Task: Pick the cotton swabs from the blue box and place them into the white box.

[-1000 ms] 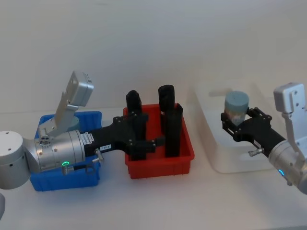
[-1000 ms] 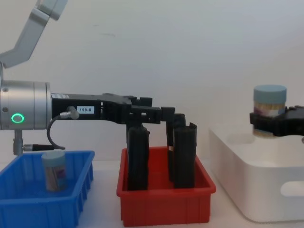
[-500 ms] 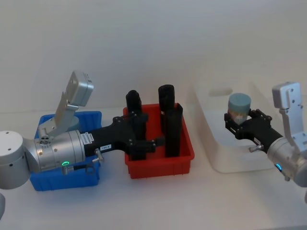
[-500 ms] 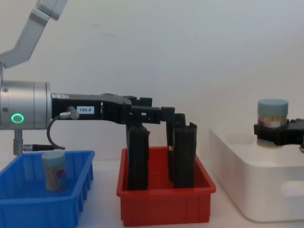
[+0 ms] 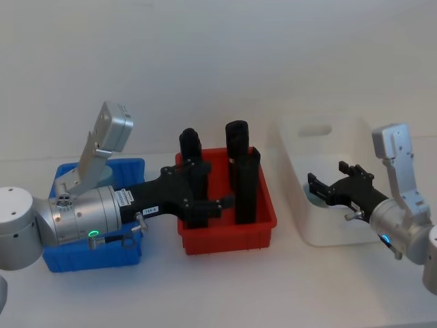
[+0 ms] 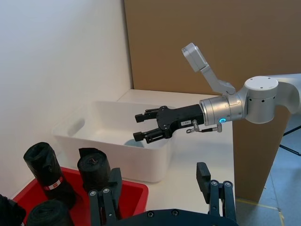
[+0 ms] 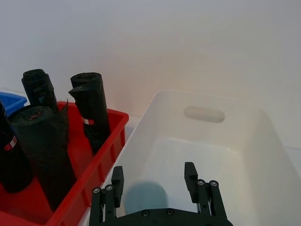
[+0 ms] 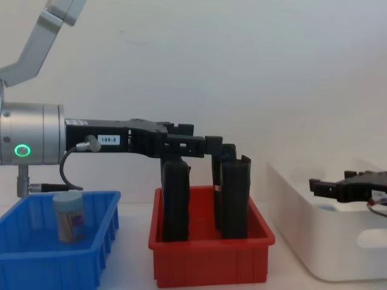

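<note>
Tub of cotton swabs [image 8: 68,216] upright in the blue box [image 8: 97,252], far left on the table [image 5: 225,287]. Second tub [image 7: 141,197], seen as a pale blue lid, low inside the white box [image 7: 244,141] at right, under the right gripper [image 7: 154,175], fingers wide, holding nothing. Left gripper [image 5: 217,183] over the red bin [image 5: 229,236], fingers wide, beside tall black rolls [image 5: 239,137]. Probably light, stiff, smooth; best gripped across the round body below the lid. Rolls and blue wall crowding the reach.

A swab tub [image 8: 68,216] sits in the leftmost bin [image 8: 60,261] of three.
</note>
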